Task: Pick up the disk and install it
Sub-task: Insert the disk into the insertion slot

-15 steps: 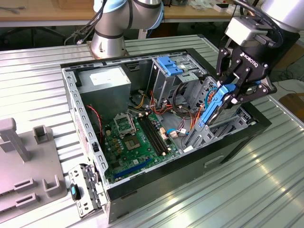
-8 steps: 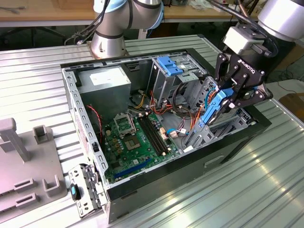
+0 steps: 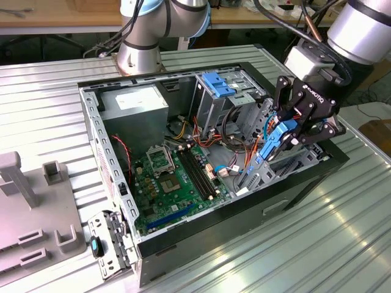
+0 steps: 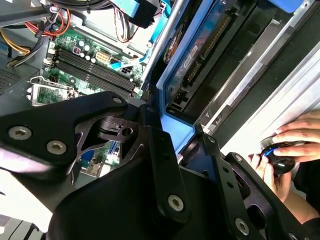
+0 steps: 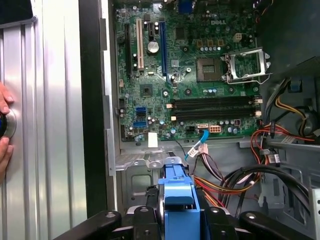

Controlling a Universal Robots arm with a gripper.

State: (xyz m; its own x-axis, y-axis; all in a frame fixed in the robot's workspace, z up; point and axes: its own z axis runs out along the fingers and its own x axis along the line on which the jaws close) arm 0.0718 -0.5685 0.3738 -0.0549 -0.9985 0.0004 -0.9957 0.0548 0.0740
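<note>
1. The disk (image 3: 276, 139): dark drive in a blue caddy rail, held on edge inside the open computer case (image 3: 201, 235), at the drive bay's metal bracket at the exterior view's right. It is not seated in any bay.
2. Gripper (image 3: 288, 135): black fingers clamped on the disk's blue rail, which shows between them in the first wrist view (image 5: 179, 192).
3. Drive cage (image 3: 241, 101): inside the case, just beside the held disk, with cables between them.
4. Motherboard (image 3: 174, 177): on the case floor, below the disk.
5. A person's hand (image 4: 290, 145): outside the case, on a small knob on the ribbed table (image 3: 342, 244).
6. Step, as judged: pick-up done, installing in hand. Seating calls for the rail squared to the bay and kept clear of the cables.
</note>
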